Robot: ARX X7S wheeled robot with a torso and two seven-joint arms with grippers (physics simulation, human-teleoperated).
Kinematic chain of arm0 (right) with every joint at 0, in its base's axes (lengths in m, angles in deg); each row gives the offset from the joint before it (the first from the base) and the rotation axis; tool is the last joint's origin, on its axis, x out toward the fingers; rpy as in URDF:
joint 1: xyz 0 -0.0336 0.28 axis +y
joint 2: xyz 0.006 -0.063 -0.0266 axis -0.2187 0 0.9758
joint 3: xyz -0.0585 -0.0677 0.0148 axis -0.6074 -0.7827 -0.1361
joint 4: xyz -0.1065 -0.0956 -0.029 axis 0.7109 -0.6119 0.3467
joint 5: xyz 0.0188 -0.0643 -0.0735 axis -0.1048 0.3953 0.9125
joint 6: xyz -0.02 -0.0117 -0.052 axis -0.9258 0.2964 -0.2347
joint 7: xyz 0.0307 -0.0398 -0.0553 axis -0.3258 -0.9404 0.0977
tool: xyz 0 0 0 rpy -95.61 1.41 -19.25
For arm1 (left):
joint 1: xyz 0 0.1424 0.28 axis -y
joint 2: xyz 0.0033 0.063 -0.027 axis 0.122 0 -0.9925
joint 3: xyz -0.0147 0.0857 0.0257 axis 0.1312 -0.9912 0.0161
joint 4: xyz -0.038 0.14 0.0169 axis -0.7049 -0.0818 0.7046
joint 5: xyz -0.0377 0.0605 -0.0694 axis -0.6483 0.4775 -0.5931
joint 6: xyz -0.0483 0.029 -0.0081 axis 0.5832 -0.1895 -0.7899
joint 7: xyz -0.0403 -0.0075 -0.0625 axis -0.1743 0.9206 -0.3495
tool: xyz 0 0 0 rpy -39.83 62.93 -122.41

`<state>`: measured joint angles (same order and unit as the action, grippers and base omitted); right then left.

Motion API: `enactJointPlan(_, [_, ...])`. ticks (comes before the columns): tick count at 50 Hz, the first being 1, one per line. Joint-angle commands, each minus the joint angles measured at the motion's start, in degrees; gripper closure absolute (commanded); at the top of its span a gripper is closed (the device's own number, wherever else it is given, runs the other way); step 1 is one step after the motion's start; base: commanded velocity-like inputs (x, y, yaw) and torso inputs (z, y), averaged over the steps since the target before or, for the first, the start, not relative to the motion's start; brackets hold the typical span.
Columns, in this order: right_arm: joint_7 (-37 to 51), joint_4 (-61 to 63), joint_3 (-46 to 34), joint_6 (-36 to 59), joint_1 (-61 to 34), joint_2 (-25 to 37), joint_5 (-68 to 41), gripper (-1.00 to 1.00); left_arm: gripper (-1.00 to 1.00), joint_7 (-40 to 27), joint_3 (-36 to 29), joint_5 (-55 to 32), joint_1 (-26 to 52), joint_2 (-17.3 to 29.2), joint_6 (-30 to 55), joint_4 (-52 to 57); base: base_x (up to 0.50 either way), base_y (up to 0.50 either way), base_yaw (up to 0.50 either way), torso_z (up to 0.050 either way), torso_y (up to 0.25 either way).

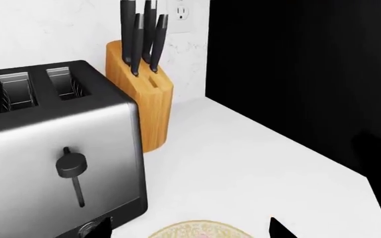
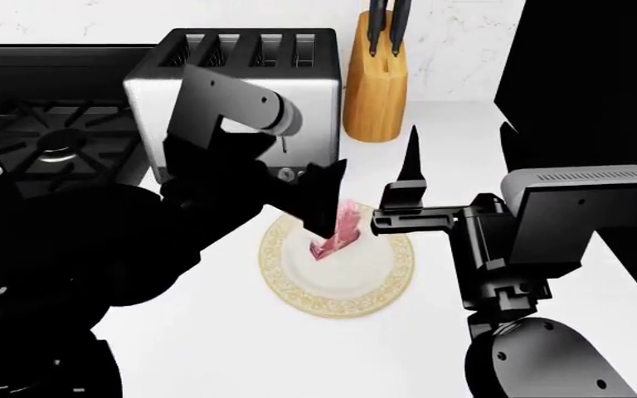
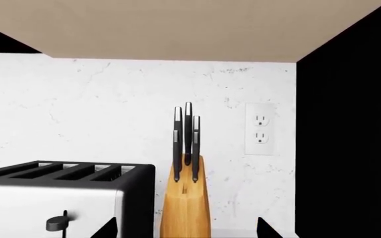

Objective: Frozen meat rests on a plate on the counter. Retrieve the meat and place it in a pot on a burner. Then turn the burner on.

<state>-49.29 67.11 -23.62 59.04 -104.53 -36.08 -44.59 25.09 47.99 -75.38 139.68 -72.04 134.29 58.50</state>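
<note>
The robot's left hand hangs over the plate on the white table, its fingers open above the single piece of frozen meat, which lies on the plate; they do not touch it yet. The right hand waits alongside, spread and empty. The pickup appears under way; next comes lowering to the meat, a firm closure and lift toward the burner. One four-slot toaster and one knife block stand behind.
</note>
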Motion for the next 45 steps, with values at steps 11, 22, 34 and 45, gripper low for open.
enactJointPlan(11, [0.6, 0.3, 0.1, -0.1, 0.0, 0.5, -0.6, -1.0, -1.0, 1.2, -5.2, -1.4, -2.9, 1.8, -2.5, -2.3, 0.0, 0.0, 0.0, 0.0, 0.0])
enactJointPlan(22, [0.9, 0.1, -0.6, -0.4, -0.1, 0.7, -0.4, -1.0, -1.0, 1.9, -6.7, -0.7, -6.2, 3.5, -5.2, -2.5, 0.0, 0.0, 0.0, 0.0, 0.0])
enactJointPlan(34, [1.1, 0.1, -0.6, -0.4, -0.1, 0.9, -0.7, -1.0, -1.0, 1.4, -7.5, -1.1, -7.8, 4.2, -5.9, -2.0, 0.0, 0.0, 0.0, 0.0, 0.0])
enactJointPlan(45, [1.5, 0.1, -0.9, -0.5, -0.2, 1.2, -0.7, -1.0, -1.0, 1.3, -8.3, -1.1, -8.3, 4.9, -6.6, -2.3, 0.0, 0.0, 0.0, 0.0, 0.0])
